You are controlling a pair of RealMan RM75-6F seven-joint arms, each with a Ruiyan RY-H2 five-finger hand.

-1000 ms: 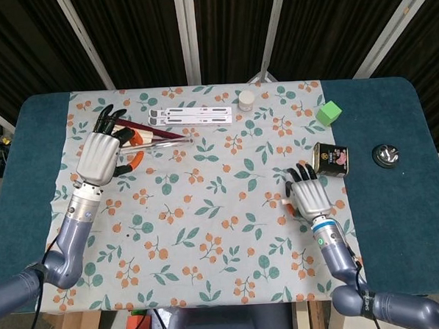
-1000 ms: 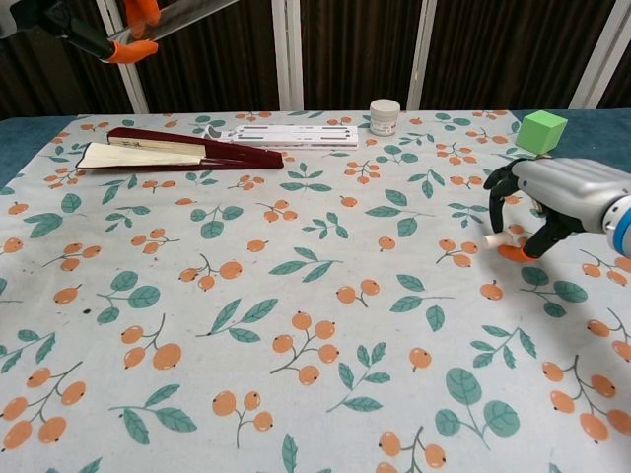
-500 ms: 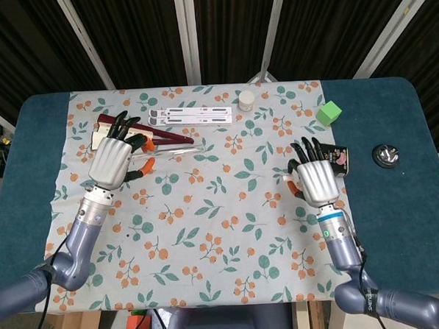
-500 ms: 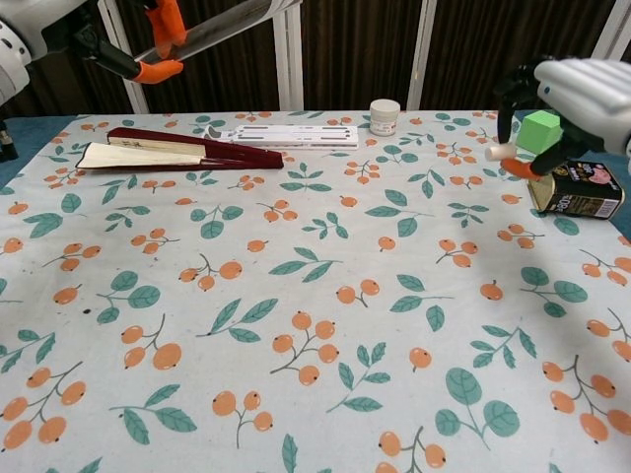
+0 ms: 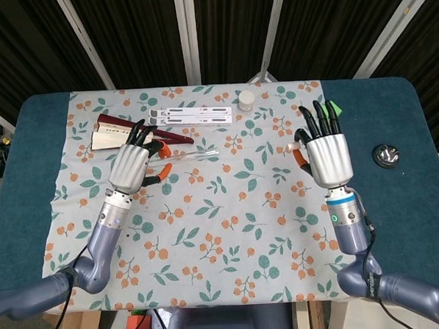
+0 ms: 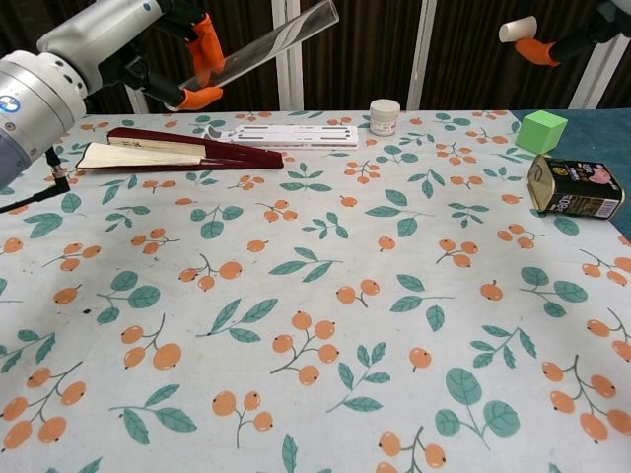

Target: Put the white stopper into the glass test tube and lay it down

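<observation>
Above the flowered counter (image 5: 229, 208) the glass tube (image 6: 266, 44), pinched in the left hand (image 5: 130, 168), has dipped and swung inward, its long axis slanting up with the open mouth aimed right. The right hand (image 5: 328, 157) has lifted the white stopper (image 6: 517, 29), nipped between fingertips, level with it, ready to be pushed in.

A blue-topped table (image 5: 34, 145) carries a floral tablecloth (image 6: 315, 296) printed with leaves and orange berries. Just left of the white slotted stand (image 6: 286, 135) at the far edge lies a dark red folding fan (image 6: 168, 153), and just right of the stand sits a small white jar (image 6: 385, 116). Further right of the stand sit a green cube (image 6: 541, 131) and a tin (image 6: 572, 187) on its side, with a small round metal object (image 5: 385, 155) beyond them on the blue.
</observation>
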